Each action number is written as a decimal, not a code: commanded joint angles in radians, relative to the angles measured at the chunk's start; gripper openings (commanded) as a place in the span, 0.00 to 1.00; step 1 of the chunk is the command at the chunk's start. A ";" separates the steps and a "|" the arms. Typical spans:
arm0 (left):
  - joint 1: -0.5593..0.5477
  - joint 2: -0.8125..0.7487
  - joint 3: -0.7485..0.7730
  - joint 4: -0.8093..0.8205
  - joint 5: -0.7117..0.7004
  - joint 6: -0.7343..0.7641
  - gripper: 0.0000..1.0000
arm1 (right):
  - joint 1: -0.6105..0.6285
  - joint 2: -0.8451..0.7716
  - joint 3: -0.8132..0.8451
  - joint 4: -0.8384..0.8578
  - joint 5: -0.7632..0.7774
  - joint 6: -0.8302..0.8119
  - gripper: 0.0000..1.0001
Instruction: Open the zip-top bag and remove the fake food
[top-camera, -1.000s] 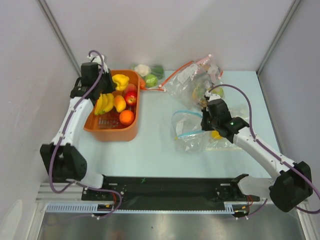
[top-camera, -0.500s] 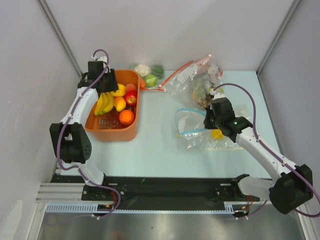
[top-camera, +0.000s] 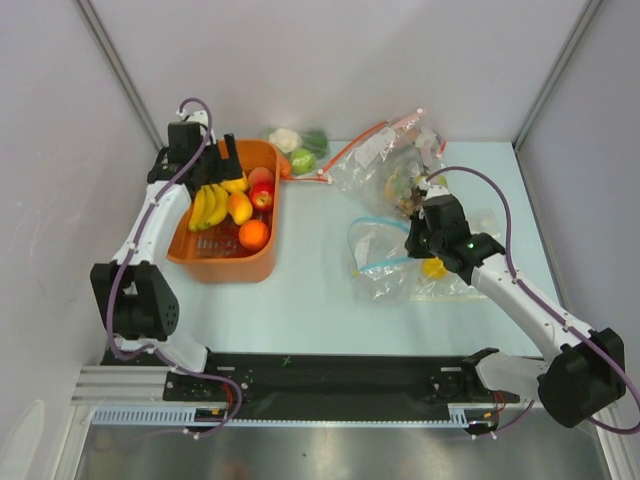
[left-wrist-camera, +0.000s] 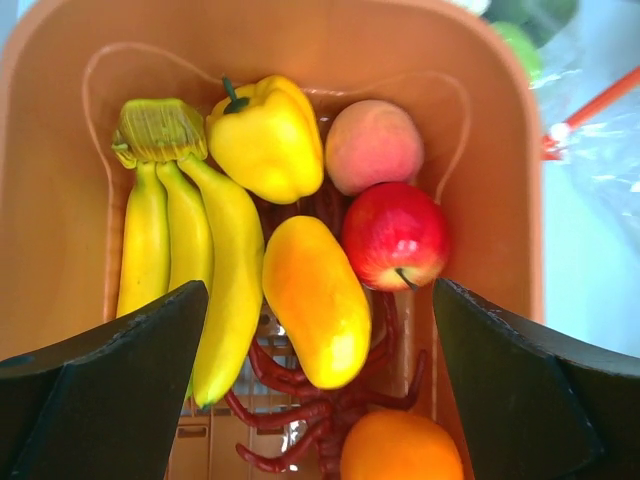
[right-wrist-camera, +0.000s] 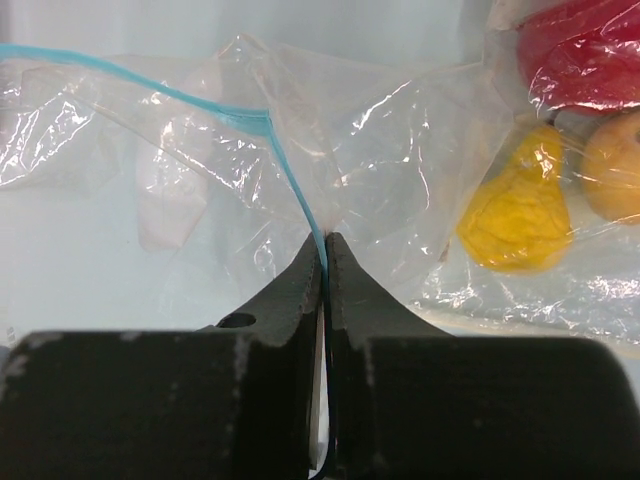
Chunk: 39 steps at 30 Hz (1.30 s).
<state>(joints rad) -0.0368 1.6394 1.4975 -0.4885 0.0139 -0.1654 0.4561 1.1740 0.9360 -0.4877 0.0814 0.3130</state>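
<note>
Top external, right of centre: bag (top-camera: 378, 258) lying crumpled on worktop (top-camera: 310, 300), mouth gaping in a loop of teal strip (top-camera: 372, 222). Pinched at its right edge by right gripper (right-wrist-camera: 325, 250), fingers shut tight on strip and plastic, as seen plainly from the right wrist. Nothing visible inside the bag through the clear film; looks emptied. Just right of it, yellow piece (right-wrist-camera: 512, 222) sealed inside second bag (right-wrist-camera: 560, 150), so apparently no part of this job.

Upper left of frame: left gripper (top-camera: 217, 158) hanging over basket (top-camera: 215, 268), fingers spread wide, holding nothing. Directly beneath, from the left wrist: bananas (left-wrist-camera: 160, 250), mango (left-wrist-camera: 315, 300) and orange (left-wrist-camera: 400, 450), lying among pepper (left-wrist-camera: 265, 135), peach (left-wrist-camera: 372, 145) and apple (left-wrist-camera: 395, 235).

Judged all but finished: mouth open, fruit out and resting in the basket. Left to do, probably only letting go of the bag, and perhaps checking its folds for a stray piece, since some creases hide their contents.

Against a second ago: left gripper shifted a little right, onto the basket's upper end, now covering most of the pepper that then showed clearly in its grip. Right gripper and bag nudged slightly right, strip loop a touch rounder. Pepper since released into the basket; other fruit there unmoved.
</note>
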 joint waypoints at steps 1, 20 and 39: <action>0.005 -0.134 -0.028 0.025 0.046 -0.009 1.00 | -0.004 0.007 0.035 0.043 -0.017 0.003 0.07; 0.005 -0.418 -0.140 -0.042 0.083 -0.039 1.00 | -0.010 -0.123 0.116 0.112 -0.181 0.011 1.00; 0.005 -0.589 -0.201 -0.084 0.067 -0.036 1.00 | -0.341 -0.229 0.021 0.067 -0.123 0.061 1.00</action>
<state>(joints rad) -0.0368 1.0924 1.3048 -0.5671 0.0883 -0.1864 0.1574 0.9710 0.9649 -0.4213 -0.0261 0.3687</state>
